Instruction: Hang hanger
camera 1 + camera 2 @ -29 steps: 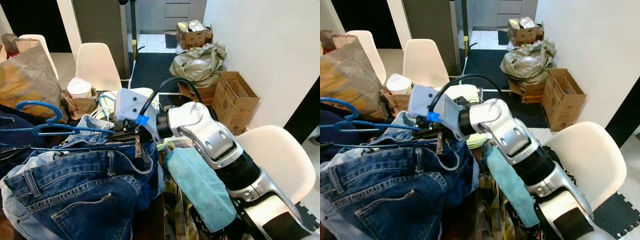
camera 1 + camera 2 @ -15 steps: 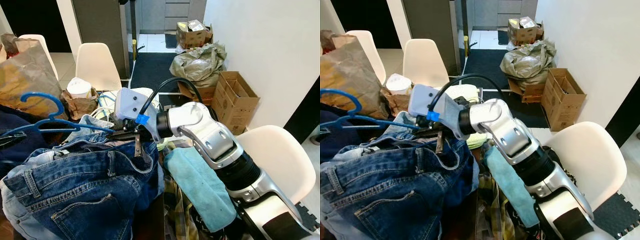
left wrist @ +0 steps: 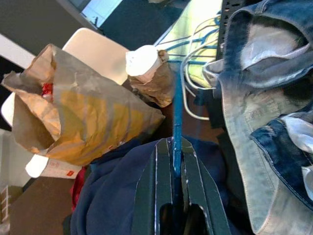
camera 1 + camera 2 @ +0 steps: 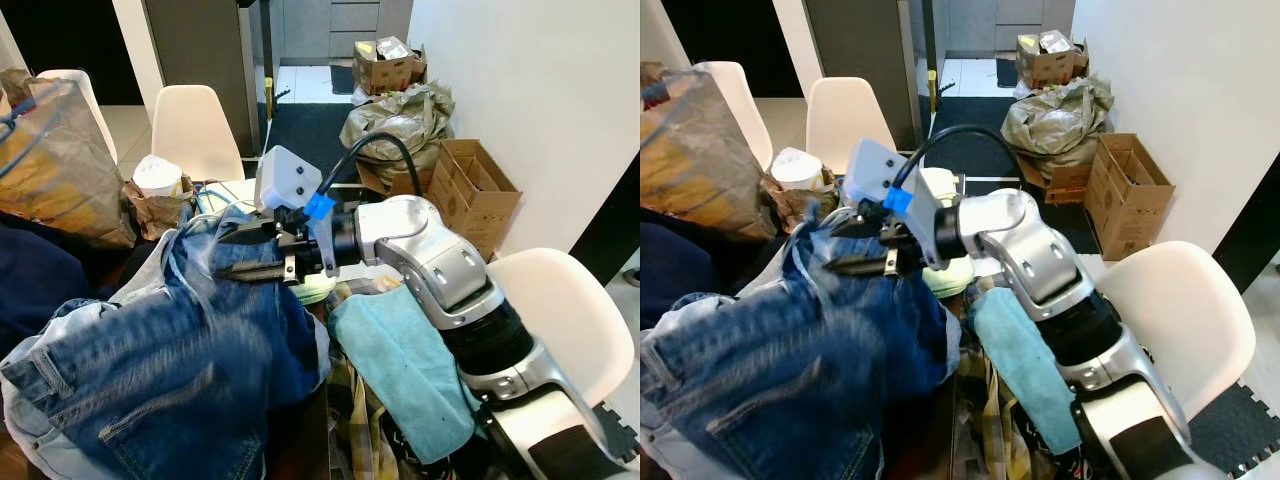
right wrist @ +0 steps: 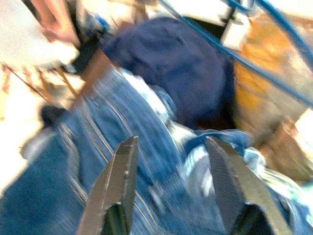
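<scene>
Jeans (image 4: 170, 350) are heaped across the table, the largest thing in the pile, blurred in the head views, with a navy garment (image 3: 122, 196) beside them. At the far left a brown paper bag (image 4: 55, 165) stands, and near it a smaller crumpled bag holding a white cup (image 3: 143, 61). White chairs (image 4: 195, 130) stand beyond the table, and a teal cloth (image 4: 400, 370) lies under the right arm.

The right gripper (image 4: 240, 255) is held level over the jeans with its fingers (image 5: 122, 171) spread apart and nothing between them; it has just opened and let go.

The hanger (image 3: 177, 117), thin and blue, is pinched at one end by the left gripper (image 3: 175, 166), whose fingers are pressed together on it. From there it runs out toward the cup. A faint blue curve at the top left of the head views may be its hook; this cannot be told for sure. The hanger is not yet hung.
</scene>
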### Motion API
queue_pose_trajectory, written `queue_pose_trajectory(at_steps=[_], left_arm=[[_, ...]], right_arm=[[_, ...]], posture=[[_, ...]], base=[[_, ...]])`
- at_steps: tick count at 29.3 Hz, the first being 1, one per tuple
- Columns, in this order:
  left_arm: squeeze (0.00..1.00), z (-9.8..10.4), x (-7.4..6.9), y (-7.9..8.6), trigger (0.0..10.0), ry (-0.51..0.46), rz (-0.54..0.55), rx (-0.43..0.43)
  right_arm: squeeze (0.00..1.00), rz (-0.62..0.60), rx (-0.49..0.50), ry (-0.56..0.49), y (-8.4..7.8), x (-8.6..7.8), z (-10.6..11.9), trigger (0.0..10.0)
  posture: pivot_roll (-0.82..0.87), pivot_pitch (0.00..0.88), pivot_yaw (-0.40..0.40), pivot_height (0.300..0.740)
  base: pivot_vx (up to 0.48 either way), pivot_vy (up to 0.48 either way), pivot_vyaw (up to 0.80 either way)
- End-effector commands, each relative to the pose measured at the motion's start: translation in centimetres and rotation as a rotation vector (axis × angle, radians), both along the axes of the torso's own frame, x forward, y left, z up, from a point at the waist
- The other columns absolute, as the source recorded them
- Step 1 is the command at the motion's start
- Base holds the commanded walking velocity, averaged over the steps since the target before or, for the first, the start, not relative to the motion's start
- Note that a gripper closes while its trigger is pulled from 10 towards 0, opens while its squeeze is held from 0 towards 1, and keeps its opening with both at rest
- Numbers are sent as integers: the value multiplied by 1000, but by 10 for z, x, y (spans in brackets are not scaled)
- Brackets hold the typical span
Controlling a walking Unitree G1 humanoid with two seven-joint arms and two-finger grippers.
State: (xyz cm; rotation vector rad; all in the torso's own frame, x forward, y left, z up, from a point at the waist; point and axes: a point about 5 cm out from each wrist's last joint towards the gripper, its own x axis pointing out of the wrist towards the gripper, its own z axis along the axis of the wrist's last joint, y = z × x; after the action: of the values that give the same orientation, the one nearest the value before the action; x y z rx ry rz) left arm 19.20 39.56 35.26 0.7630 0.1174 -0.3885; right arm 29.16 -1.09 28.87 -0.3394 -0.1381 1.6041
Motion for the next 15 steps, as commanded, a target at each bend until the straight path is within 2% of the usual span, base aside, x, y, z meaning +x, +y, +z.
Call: queue_pose_trajectory(at_steps=[1,2,3,4,6,7,8,9,10,11,13,14,15], left_arm=[[0,19,-6,-4,0,-13,-16,56],[0,19,-6,-4,0,-13,-16,56],[0,32,-10,-1,0,-37,-6,88],[0,39,-11,-1,0,-58,-3,93],[0,43,-12,-1,0,-72,-3,94],[0,50,-11,-7,0,-133,-30,74],[0,58,-9,-17,0,-233,-82,11],[0,58,-9,-17,0,-233,-82,11],[0,65,-7,-25,0,-327,-128,-60],[0,70,-4,-33,0,-450,-159,-183],[0,70,-4,-33,0,-450,-159,-183],[0,70,0,-36,980,-545,-155,-306],[0,70,0,-36,980,-545,-155,-306]], right_arm=[[1000,27,40,19,-3,-3,3,10000],[1000,27,40,19,-3,-3,3,10000],[827,2,38,16,-6,-1,1,10000],[290,-17,40,16,-7,2,0,10000],[290,-29,42,17,-8,3,0,10000],[0,-57,88,42,-10,7,4,10000],[0,-101,172,75,-14,14,12,10000],[0,-101,172,75,-14,14,12,10000],[0,-143,257,107,-18,21,21,10000],[0,-185,363,146,-24,29,31,10000],[0,-185,363,146,-24,29,31,10000],[0,-221,464,175,-32,35,41,10000],[0,-221,464,175,-32,35,41,10000]], posture=[[15,22,15,740],[15,22,15,740],[18,25,17,740],[19,25,18,740],[19,25,18,740],[22,27,20,740],[25,29,21,740],[25,29,21,740],[24,28,20,740],[23,28,20,740],[23,28,20,740],[21,29,17,740],[21,29,17,740]], base=[[0,0,0],[0,0,0],[0,0,0],[0,0,0],[0,0,0],[0,0,0],[0,0,0],[0,0,0],[0,0,0],[0,0,0],[0,0,0],[0,0,0],[0,0,0]])
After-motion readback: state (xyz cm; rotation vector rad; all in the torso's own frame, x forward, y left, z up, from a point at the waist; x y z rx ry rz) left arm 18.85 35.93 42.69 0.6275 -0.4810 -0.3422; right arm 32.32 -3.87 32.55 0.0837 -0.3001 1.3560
